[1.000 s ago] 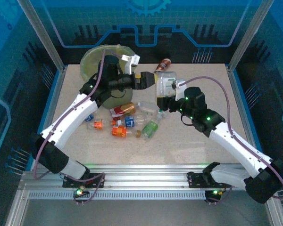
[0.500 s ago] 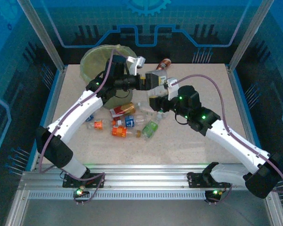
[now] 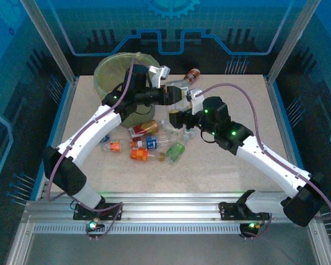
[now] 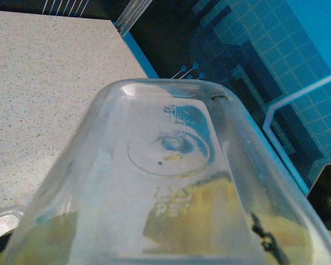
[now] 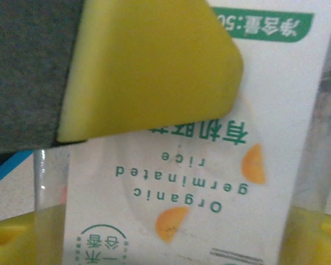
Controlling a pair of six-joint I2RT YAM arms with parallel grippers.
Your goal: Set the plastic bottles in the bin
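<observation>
Nearest the arm bases, loose plastic bottles lie clustered on the table. Beyond them, the left gripper clamps a clear, white-labelled bottle. The right gripper straddles it, contact unclear. Farthest left stands the bag-lined bin, its contents indiscernible.

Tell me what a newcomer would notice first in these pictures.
First, the two arms meet above the middle of the table, with the left gripper and right gripper both at one clear bottle with a white label. Next come the yellow-green lined bin at the back left and the heap of small bottles lying mid-table.
</observation>
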